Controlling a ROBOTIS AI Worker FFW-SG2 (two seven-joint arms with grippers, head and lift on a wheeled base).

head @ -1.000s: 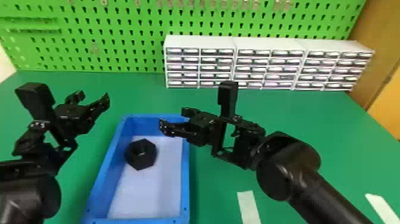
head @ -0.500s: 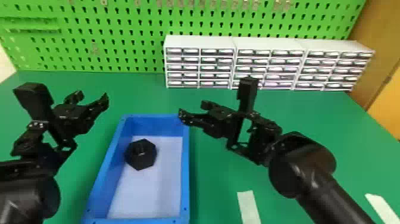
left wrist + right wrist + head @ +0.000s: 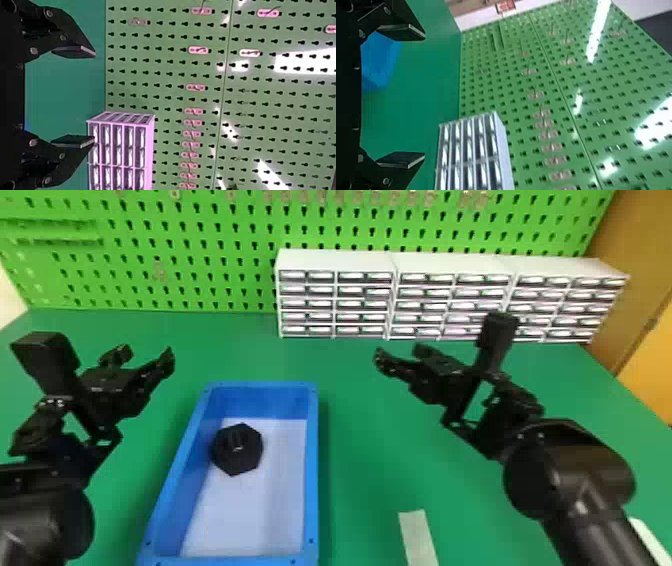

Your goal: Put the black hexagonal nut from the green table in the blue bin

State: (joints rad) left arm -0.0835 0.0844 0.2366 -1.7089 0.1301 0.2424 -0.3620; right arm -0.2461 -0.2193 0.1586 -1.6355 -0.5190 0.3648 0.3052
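The green flat tabletop (image 3: 360, 450) is smooth, with a soft sheen. On it, the blue rectangular bin (image 3: 311, 470) appears to be smooth plastic. The black hexagonal nut (image 3: 237, 462) presents a matt finish. At the tabletop's far edge, the white boxy drawer cabinets (image 3: 335, 260) look plastic, with shiny drawer fronts; the green perforated pegboard (image 3: 206, 219) is smooth and glossy, reflecting light.

Green table (image 3: 367, 460): blue bin (image 3: 312, 470), drawer units (image 3: 335, 260), pale strips (image 3: 419, 537).
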